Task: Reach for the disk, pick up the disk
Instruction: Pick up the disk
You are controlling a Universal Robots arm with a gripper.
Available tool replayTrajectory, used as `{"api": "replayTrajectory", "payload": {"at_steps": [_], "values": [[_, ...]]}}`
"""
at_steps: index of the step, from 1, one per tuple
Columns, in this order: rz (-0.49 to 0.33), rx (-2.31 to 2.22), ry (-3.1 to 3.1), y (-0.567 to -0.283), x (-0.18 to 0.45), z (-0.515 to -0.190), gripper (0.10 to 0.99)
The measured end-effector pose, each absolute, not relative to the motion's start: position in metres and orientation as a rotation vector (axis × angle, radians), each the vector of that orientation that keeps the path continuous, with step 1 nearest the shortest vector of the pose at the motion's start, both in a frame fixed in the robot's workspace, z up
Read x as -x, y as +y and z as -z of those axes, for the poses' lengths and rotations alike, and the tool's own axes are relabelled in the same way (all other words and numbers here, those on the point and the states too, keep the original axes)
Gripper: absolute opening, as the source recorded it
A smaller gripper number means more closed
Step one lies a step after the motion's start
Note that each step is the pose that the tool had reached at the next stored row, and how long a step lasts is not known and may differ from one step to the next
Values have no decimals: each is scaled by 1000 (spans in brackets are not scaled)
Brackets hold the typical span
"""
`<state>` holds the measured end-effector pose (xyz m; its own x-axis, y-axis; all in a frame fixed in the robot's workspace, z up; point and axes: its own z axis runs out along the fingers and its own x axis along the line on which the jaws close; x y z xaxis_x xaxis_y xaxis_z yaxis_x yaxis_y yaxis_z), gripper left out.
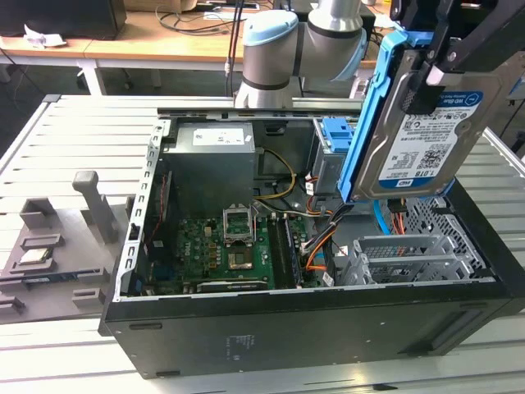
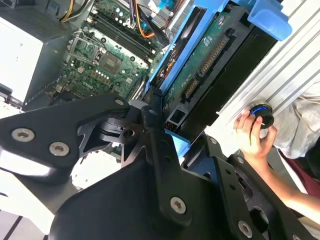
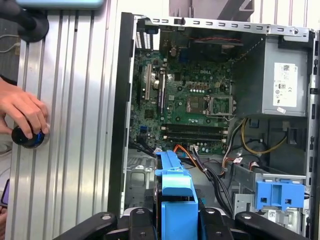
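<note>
Exterior view: black gripper [image 1: 428,82] clamps the flat silver, blue-railed disk [image 1: 418,139] above the open metal case [image 1: 328,320].

Surface: you have a slatted metal table [image 1: 74,131] | On it: the open black computer case [image 1: 328,328], lying on its side | At the exterior view's left: a grey fixture tray [image 1: 49,263] holding small flat grey parts.

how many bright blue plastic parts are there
2: the blue rails on the disk held up in the claw, and a smaller blue clip fixed in the open computer case. Others may be hidden.
</note>
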<state>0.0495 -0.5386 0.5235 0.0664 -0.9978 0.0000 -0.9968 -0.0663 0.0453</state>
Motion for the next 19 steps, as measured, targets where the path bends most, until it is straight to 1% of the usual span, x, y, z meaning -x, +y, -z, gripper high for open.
{"api": "replayTrajectory", "payload": {"at_steps": [11,19], "values": [[48,-2269,-2124,-556,-51,-523,369],[49,-2246,-2149,-557,-62,-513,369]]}}
